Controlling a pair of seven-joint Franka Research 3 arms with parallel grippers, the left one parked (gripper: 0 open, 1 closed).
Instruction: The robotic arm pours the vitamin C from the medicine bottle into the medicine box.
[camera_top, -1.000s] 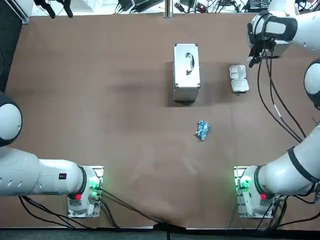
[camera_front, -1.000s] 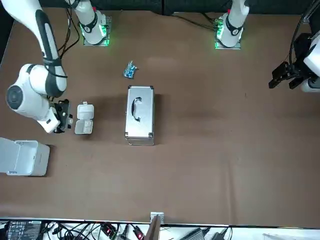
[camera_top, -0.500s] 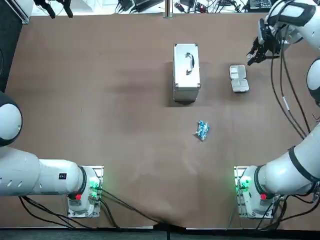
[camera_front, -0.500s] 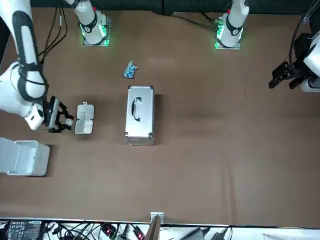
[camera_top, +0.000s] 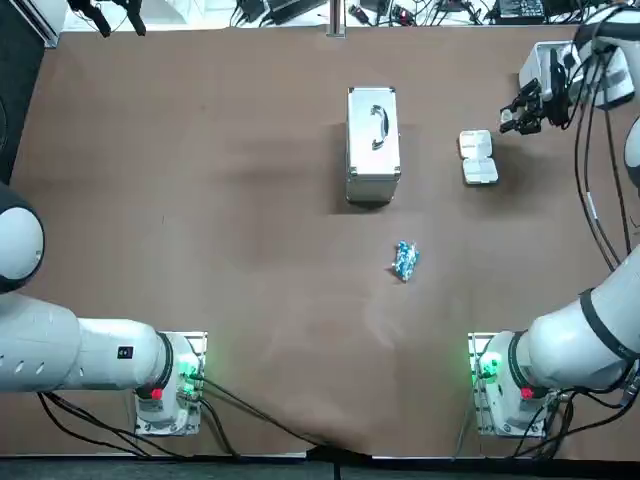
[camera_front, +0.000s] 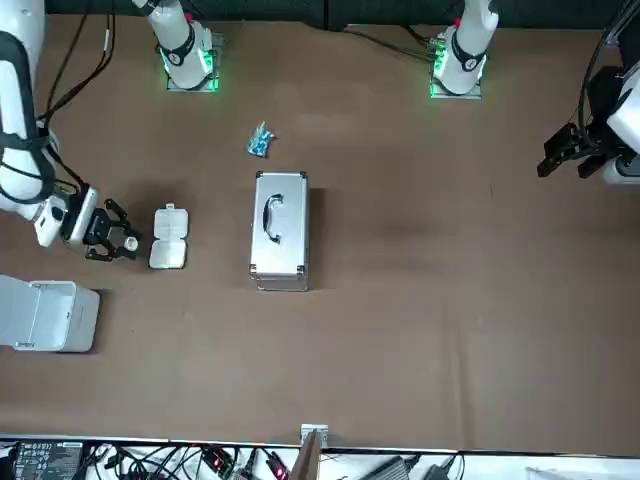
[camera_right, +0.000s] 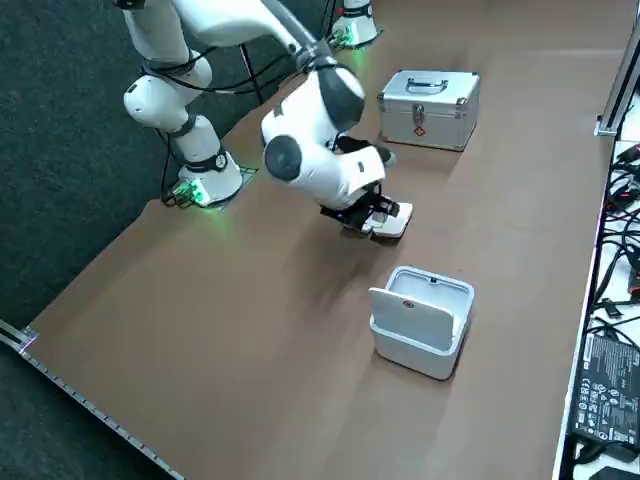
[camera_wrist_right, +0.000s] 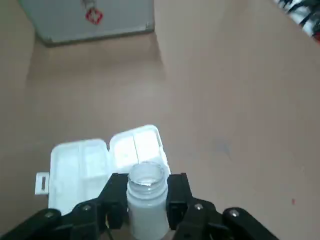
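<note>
The right gripper, jaws clamped on the uncapped bottle, sits just beside the open box; tipping before the bottle mouth is over a compartment would likely spill the pour outside the box.

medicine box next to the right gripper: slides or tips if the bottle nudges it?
Likely slides: the medicine box looks like thin, light plastic on a smooth tabletop. Tipping seems unlikely; it lies open and flat. The right gripper, shut on the medicine bottle, is close beside it.
</note>
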